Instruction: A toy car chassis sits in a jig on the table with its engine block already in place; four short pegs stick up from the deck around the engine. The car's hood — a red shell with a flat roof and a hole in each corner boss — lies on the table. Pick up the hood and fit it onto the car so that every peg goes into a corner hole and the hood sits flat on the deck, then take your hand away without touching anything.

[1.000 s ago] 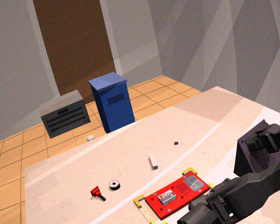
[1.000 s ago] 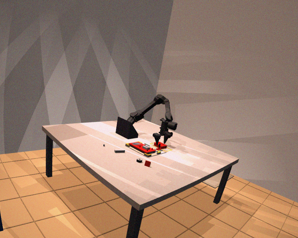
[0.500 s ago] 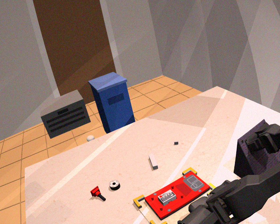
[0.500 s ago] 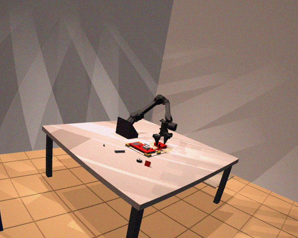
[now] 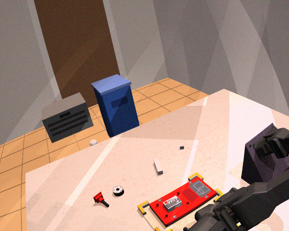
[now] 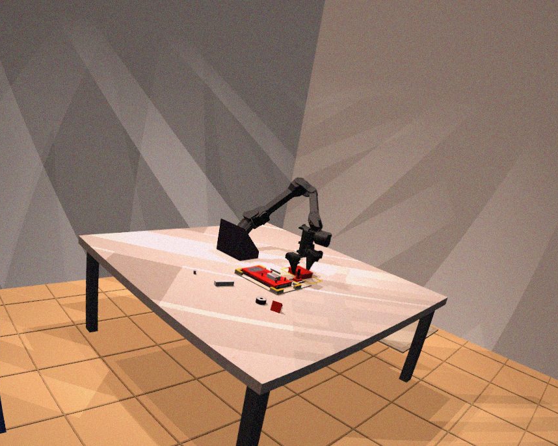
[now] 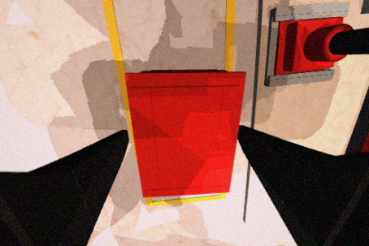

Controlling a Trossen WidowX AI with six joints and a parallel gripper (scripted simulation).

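The red hood (image 6: 306, 275) (image 7: 187, 155) lies on the table, roof up, over the lower part of a yellow outline. My gripper (image 6: 302, 270) (image 7: 184, 132) is open, pointing down, with one finger on each side of the hood. In the wrist view a narrow gap shows at the left fingertip; the right fingertip appears very close to the hood's edge, and I cannot tell if it touches. In the top view the hood is out of view. The red chassis (image 5: 189, 195) (image 6: 252, 270) sits in its jig with the engine block (image 5: 172, 203) on the deck and pegs around it.
A red part (image 7: 321, 41) with a black shaft stands in a grey holder right of the hood. Yellow jig corners (image 5: 195, 175) surround the chassis. A wheel (image 5: 118, 190) (image 6: 260, 300), a red piece with a black handle (image 5: 99, 198) and a pale bar (image 5: 158, 166) (image 6: 224, 283) lie farther off.
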